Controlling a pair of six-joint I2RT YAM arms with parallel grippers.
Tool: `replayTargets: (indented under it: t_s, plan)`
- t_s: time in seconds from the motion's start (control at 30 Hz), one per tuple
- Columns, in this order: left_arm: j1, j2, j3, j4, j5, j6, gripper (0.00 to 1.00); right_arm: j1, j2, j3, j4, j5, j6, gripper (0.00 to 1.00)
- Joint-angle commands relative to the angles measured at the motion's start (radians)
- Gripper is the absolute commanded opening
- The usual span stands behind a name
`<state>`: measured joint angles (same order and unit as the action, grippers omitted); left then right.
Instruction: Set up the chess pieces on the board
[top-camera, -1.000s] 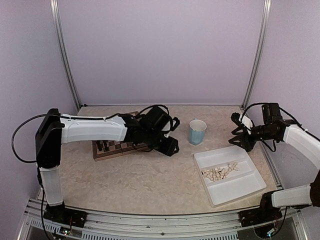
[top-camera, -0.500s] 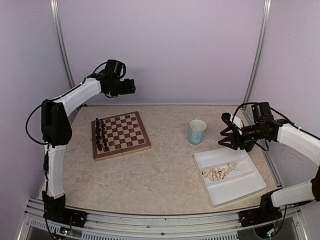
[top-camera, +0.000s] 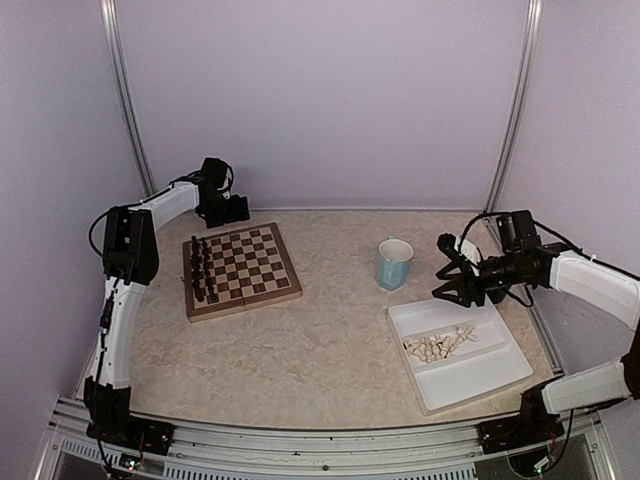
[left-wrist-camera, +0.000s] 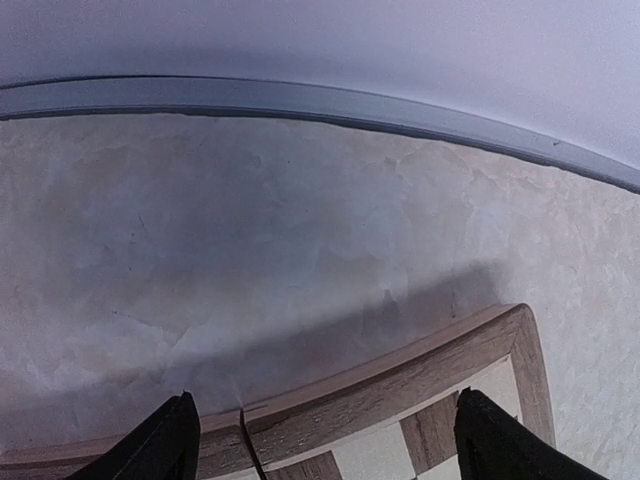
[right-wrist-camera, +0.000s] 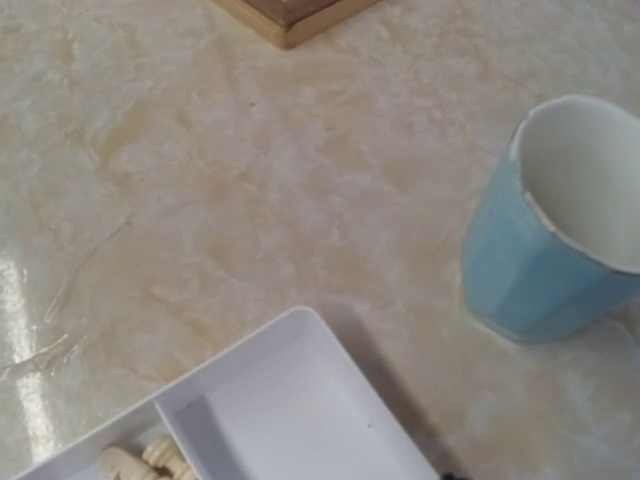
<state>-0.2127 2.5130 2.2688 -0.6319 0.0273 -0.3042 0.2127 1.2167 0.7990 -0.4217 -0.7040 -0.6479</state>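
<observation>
The board (top-camera: 245, 268) lies at the back left with dark pieces (top-camera: 201, 270) lined along its left side. Cream-white chess pieces (top-camera: 440, 346) lie heaped in a white tray (top-camera: 478, 375) at the right. My left gripper (top-camera: 235, 212) hangs open just beyond the board's far edge. In the left wrist view its fingertips (left-wrist-camera: 165, 445) stand wide apart over the board's wooden border (left-wrist-camera: 400, 385) with nothing between them. My right gripper (top-camera: 445, 270) hovers open above the tray's far left corner (right-wrist-camera: 290, 330). A few chess pieces (right-wrist-camera: 140, 462) show at the bottom of the right wrist view.
A light blue mug (top-camera: 393, 263) stands upright between board and tray, close left of my right gripper, and is seen empty (right-wrist-camera: 560, 240) from the right wrist. The back wall and its metal rail (left-wrist-camera: 300, 100) run just behind the board.
The left arm lifted off the board, swung to the back left with its jaws opening, then dropped towards the board's far edge. The right gripper drifted left towards the tray's far corner.
</observation>
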Motion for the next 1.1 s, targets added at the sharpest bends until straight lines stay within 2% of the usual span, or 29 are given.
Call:
replayTargets:
  t_s: [0.0,0.2,0.47,0.67,0.83,1.07]
  plan:
    - [0.029,0.024,0.069,0.007,0.067,0.029,0.87,0.027,0.035,-0.006,0.004,0.019,0.003,0.50]
    - [0.056,0.089,0.120,-0.061,0.113,0.033,0.86,0.065,0.066,0.000,0.007,0.050,-0.004,0.50]
    - [0.061,0.110,0.114,-0.090,0.158,0.080,0.86,0.097,0.091,-0.001,0.011,0.084,-0.012,0.50]
    - [0.054,0.109,0.081,-0.118,0.275,0.108,0.82,0.118,0.108,-0.001,0.012,0.103,-0.017,0.50]
    - [0.030,0.049,-0.060,-0.134,0.297,0.142,0.75,0.125,0.108,-0.004,0.013,0.118,-0.022,0.50]
    - [-0.051,-0.059,-0.239,-0.137,0.259,0.162,0.71,0.138,0.106,-0.007,0.016,0.138,-0.029,0.50]
